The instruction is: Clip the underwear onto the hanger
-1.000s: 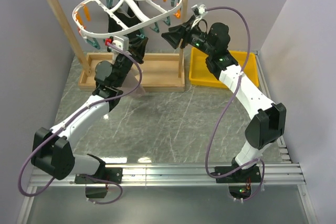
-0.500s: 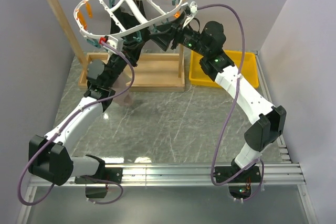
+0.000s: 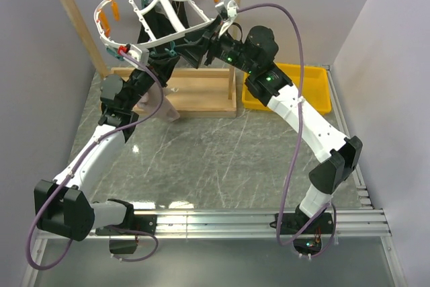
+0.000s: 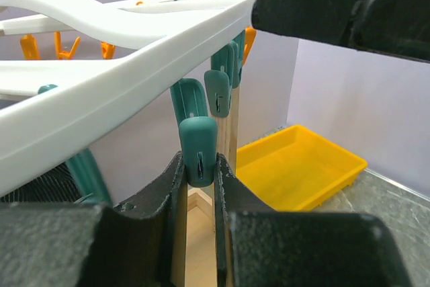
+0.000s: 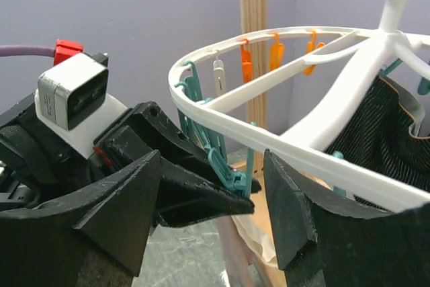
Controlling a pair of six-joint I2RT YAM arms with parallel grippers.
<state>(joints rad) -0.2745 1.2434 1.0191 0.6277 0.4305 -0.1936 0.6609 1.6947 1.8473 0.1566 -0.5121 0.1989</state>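
The white hanger (image 3: 181,29) with orange and teal clothespins hangs from the wooden rack. My left gripper (image 3: 175,50) is raised under its front rim and shut on the pink underwear (image 3: 158,105), which hangs below it. In the left wrist view a teal clothespin (image 4: 199,146) dips its tip between the left gripper's (image 4: 199,166) fingertips. My right gripper (image 3: 191,49) is open at the same rim. In the right wrist view it (image 5: 211,166) straddles that clothespin (image 5: 232,176) and the left fingertips (image 5: 245,196), with the underwear (image 5: 259,253) beneath.
A black garment (image 3: 151,28) hangs clipped inside the hanger's ring. The wooden rack's right post (image 3: 233,65) stands just behind the grippers, on its base (image 3: 201,95). A yellow tray (image 3: 316,92) lies at the back right.
The left gripper has stayed at the hanger's front rim with the underwear. The right gripper has moved left from beside the post to the same rim, and the hanger has tilted.
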